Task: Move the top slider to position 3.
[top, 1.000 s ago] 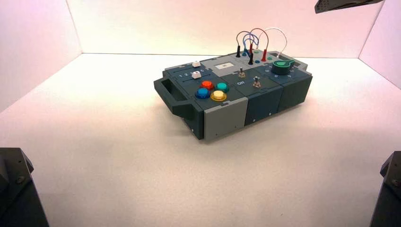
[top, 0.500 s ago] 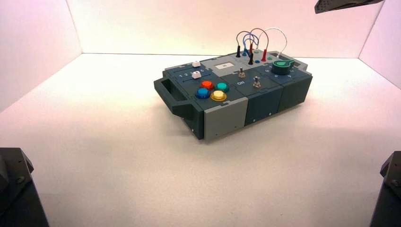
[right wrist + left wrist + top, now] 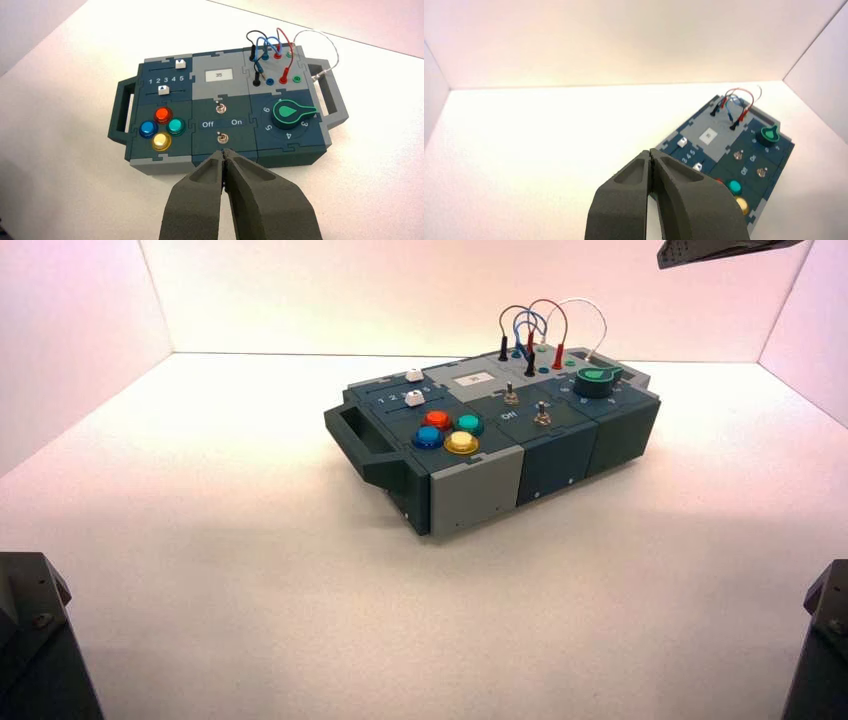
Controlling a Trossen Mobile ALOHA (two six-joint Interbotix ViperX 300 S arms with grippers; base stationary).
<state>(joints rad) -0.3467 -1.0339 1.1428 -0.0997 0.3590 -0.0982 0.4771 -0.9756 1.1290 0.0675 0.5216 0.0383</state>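
Observation:
The top slider's white knob (image 3: pixel 180 63) sits in its track along the box's far rim, above the printed 5, and also shows in the high view (image 3: pixel 414 374) and the left wrist view (image 3: pixel 682 142). Position 3 (image 3: pixel 165 79) is the middle digit of the 1-5 row, left of that knob. My right gripper (image 3: pixel 224 152) is shut on nothing and hovers off the box's near side, below the toggle switches. The left gripper (image 3: pixel 651 151) is also shut on nothing and hangs high, away from the box's slider end.
A second white slider knob (image 3: pixel 163 90) sits near 3, beside the coloured buttons (image 3: pixel 161 128). Two toggles (image 3: pixel 219 108), a green knob (image 3: pixel 292 113), a small display (image 3: pixel 218 75) and looped wires (image 3: pixel 272 42) fill the rest. Handles (image 3: pixel 120 111) stick out at both ends.
A dark part at the high view's top right edge has shifted slightly left. The box and its sliders have not moved.

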